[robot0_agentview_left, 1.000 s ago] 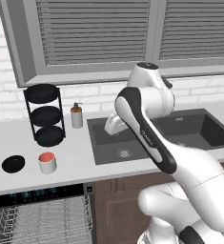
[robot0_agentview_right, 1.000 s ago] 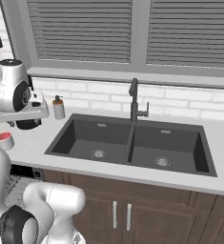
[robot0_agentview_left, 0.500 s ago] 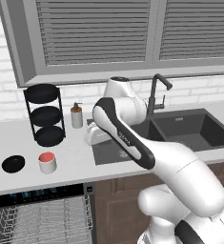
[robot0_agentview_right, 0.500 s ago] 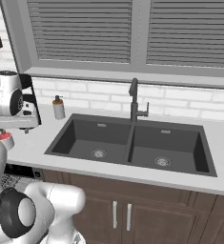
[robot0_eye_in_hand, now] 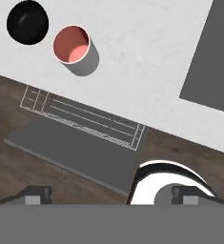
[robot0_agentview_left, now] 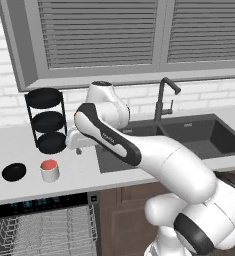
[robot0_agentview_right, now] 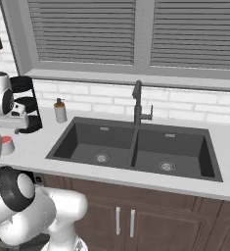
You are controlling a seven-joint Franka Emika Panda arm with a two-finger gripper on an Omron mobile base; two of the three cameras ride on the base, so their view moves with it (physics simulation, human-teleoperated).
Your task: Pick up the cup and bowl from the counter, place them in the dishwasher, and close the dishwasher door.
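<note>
Ahead of the spread, empty gripper [robot0_eye_in_hand: 111, 193], cup [robot0_eye_in_hand: 73, 46] stands on worktop [robot0_eye_in_hand: 142, 57]; approach under way, descent over it required.

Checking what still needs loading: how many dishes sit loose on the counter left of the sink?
2: the cup stands near the counter's front edge, and the bowl sits just left of it, apart. Both lie in front of the tiered stand.
</note>
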